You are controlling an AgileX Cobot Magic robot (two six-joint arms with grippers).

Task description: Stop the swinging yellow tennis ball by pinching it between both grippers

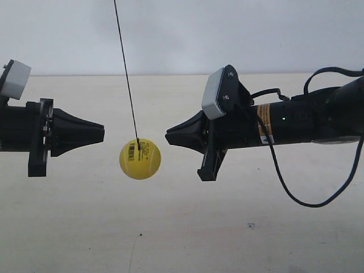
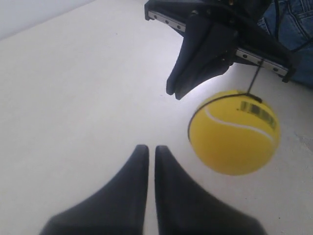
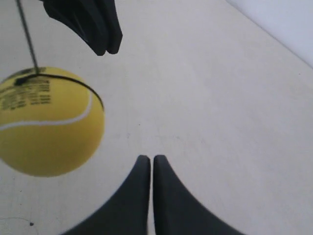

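Lining up for the pinch, not there yet. The tennis ball (image 1: 140,159) hangs on its string (image 1: 126,74) clear above the counter (image 1: 227,227), well in from the far edge, in the gap between the two arms and touching neither. The left gripper (image 2: 147,149) has its fingers pressed together with only a hairline slit between them. The right gripper (image 3: 148,159) is the same, and nothing is pinched by either. In the exterior view the ball sits lower than both cone tips and closer to the arm at the exterior view's right (image 1: 273,122) than to the arm at the exterior view's left (image 1: 57,133). Both wrist views agree that it is off to one side of each tip's line, not dead ahead. The string slants rather than hanging plumb, so I'd read the ball as off its rest point (depth offset can't be judged from these views). To do it well, first bring both tips down to the ball's mid-height, on one shared axis through its centre. Keep the fingers shut so each cone acts as a blunt pad. Then close both sides at a matched rate. Off-centre contact on a fuzzy round ball would likely squirt it out sideways or kick the swing wider. Stay below the knot and don't snag the string.
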